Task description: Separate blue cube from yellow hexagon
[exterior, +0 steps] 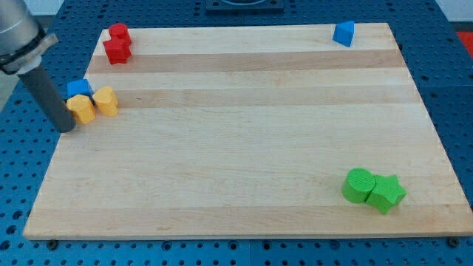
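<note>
A blue cube (79, 88) sits near the board's left edge. A yellow hexagon (81, 108) lies just below it, touching it. A second yellow block (106, 100) touches both on their right. My tip (66, 128) is at the left edge of the board, just left of and slightly below the yellow hexagon, close to it or touching it. The dark rod rises from there to the view's top left.
Two red blocks (117, 43) sit together at the top left of the wooden board (244, 140). A blue block (344, 33) is at the top right. A green round block (359, 185) and a green star (386, 194) touch at the bottom right.
</note>
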Controlling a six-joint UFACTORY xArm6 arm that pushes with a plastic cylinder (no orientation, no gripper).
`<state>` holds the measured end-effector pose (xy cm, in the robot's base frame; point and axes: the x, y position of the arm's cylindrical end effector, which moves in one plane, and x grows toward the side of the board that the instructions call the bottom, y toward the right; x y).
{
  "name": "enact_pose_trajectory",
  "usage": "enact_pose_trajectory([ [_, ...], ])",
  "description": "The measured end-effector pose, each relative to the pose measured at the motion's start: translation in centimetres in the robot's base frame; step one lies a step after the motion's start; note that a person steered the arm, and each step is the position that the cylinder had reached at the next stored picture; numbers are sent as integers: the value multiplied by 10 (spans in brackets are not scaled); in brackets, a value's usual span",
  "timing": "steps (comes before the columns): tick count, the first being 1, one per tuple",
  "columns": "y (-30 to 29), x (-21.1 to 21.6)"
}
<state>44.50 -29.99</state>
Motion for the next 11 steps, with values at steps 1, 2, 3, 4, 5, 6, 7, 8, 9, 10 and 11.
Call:
enact_pose_trajectory([
  [1, 0, 10],
  [2, -5, -4],
  [3, -5, -26],
  [4, 4, -82],
  [5, 3, -103],
  [6, 3, -104],
  [7, 28, -105],
  [8, 77, -106],
  [9, 100, -118],
  [10, 65, -127],
  [11, 54, -143],
])
